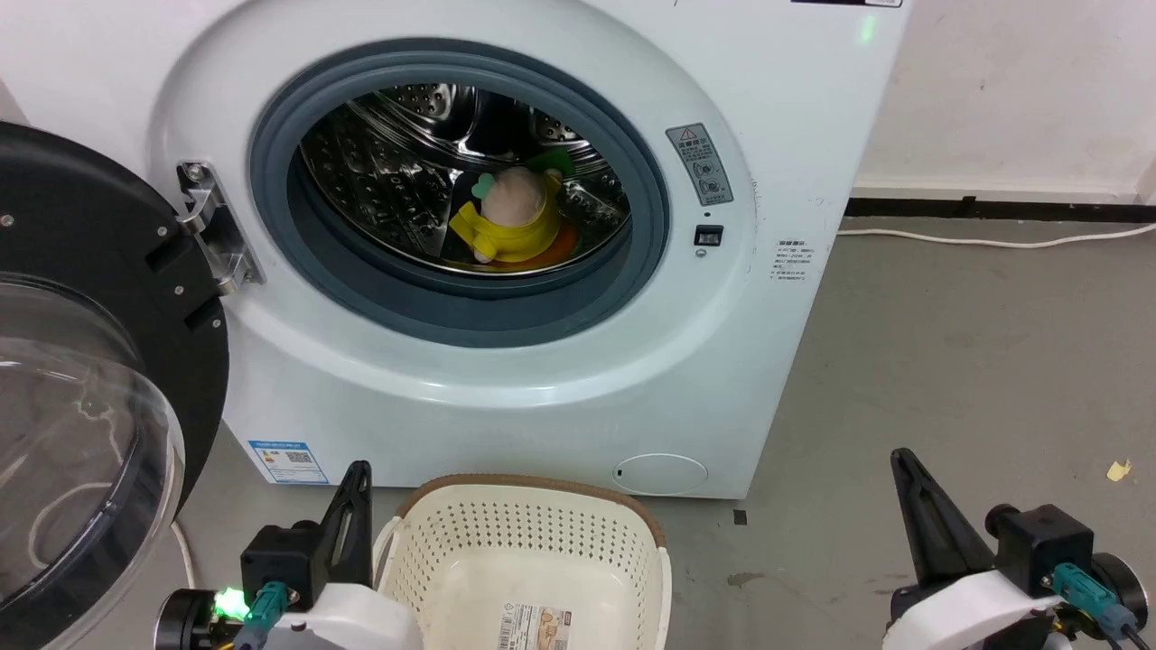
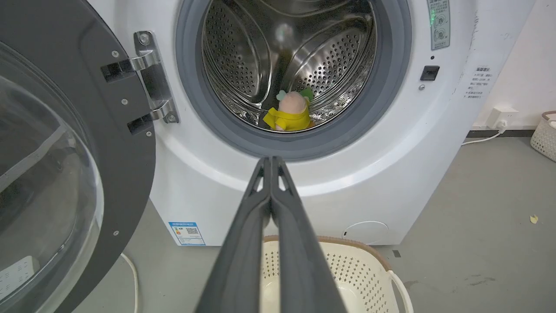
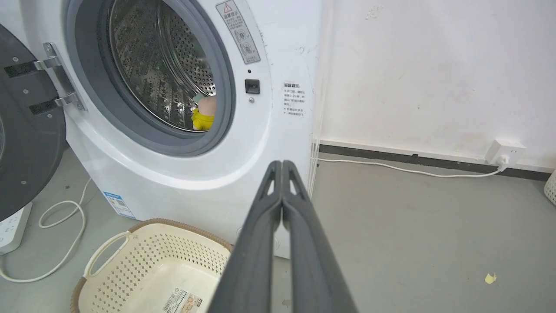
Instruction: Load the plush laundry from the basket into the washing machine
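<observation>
The plush laundry (image 1: 515, 221), a doll with a pale pink head and yellow top, lies inside the steel drum of the washing machine (image 1: 542, 379); it also shows as the doll (image 2: 291, 114) and the doll (image 3: 204, 115) in the wrist views. The cream basket (image 1: 524, 560) stands on the floor before the washer with only its label inside. My left gripper (image 1: 357, 483) is shut beside the basket's left rim, holding nothing. My right gripper (image 1: 903, 465) is shut over the floor at the lower right, holding nothing. Each wrist view has its fingers pressed together, left gripper (image 2: 271, 161), right gripper (image 3: 281, 164).
The black-framed clear door (image 1: 81, 388) hangs open at the left. A white cable (image 1: 993, 239) runs along the wall to a socket (image 3: 504, 152). A power strip (image 3: 11, 228) and looped cord lie left of the washer. Another basket (image 2: 545, 134) stands at the far right.
</observation>
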`<state>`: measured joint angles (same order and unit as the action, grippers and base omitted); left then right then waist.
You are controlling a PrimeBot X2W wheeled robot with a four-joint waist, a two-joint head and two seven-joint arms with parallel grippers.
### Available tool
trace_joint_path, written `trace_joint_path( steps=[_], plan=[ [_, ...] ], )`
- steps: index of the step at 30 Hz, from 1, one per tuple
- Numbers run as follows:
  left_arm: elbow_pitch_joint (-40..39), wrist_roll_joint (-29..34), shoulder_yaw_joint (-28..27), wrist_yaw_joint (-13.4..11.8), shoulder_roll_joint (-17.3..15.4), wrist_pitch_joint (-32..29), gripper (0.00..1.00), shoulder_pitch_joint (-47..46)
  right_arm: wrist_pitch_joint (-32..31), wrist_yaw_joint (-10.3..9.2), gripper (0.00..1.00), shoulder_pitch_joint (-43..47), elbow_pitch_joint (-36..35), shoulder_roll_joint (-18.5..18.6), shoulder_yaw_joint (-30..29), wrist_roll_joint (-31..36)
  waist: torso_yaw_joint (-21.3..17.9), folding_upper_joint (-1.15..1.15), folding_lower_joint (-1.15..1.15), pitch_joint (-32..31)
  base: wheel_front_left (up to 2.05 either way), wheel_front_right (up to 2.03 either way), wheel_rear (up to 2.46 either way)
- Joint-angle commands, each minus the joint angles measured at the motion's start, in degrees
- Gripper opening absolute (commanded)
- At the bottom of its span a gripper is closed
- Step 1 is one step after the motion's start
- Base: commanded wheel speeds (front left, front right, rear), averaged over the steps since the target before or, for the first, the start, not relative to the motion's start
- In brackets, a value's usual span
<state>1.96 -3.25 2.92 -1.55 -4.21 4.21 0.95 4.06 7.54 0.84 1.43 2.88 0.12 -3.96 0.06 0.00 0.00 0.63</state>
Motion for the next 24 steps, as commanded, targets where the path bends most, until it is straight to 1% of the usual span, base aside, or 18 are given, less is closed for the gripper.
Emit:
trace_joint_path(
  steps=[1,24],
  plan=[
    [-0.4,0.5,-0.4,0.3,0.4,-0.5,0.0,-0.6,-0.3,-0.04,0.0,-0.5,-0.4,0.0,-0.1,0.7,0.0,0.0,0.0,0.0,0.0,0.0,0.0],
    [-1.5,2.4,-2.1,1.2,1.0,-3.0,0.0,-0.9,-2.9,-0.05,0.0,-0.7,-1.1,0.0,-0.1,2.9,0.0,0.0,0.0,-0.4,0.0,0.0,0.0]
  ],
)
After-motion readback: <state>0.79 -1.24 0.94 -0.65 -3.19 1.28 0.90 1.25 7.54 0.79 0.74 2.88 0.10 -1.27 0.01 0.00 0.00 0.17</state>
